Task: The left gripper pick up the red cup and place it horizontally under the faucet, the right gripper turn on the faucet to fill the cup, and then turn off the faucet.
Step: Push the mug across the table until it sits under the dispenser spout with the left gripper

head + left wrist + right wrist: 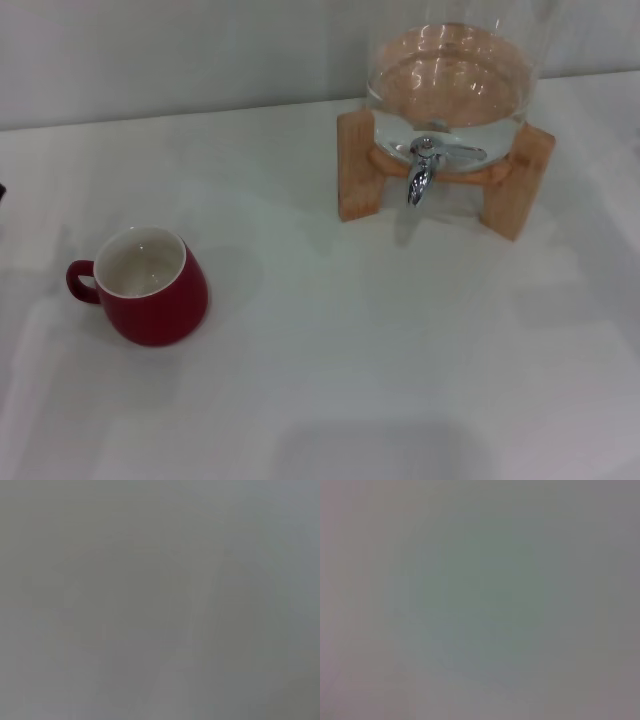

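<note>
Now, line by line, with the wooden stand as landmark:

Wooden stand (360, 165): light wood, two thick legs showing, on the white table (350, 380) at the far side, right of middle.

Glass jar (450, 70): clear and round, seated in the wooden stand; its top is cut off by the picture edge. It holds clear water, and the wood beneath shows through the glass.

Faucet (422, 170): small chrome tap at the front of the jar's base, between the two legs of the wooden stand, spout pointing down. No stream of water shows at the spout.

Red cup (145, 288): well apart from the wooden stand, nearer the robot and to its left. It stands upright on the table, mouth up, loop handle turned away from the stand. The white inside looks empty.

Under the spout: bare table between the stand's legs.

Left gripper: not seen in the head view; the left wrist view gives only a plain grey blur, so whether the claw is spread or pressed together cannot be told.

Right gripper: likewise out of sight in the head view; the right wrist view is an even grey field, and its claw's state cannot be told.
</note>
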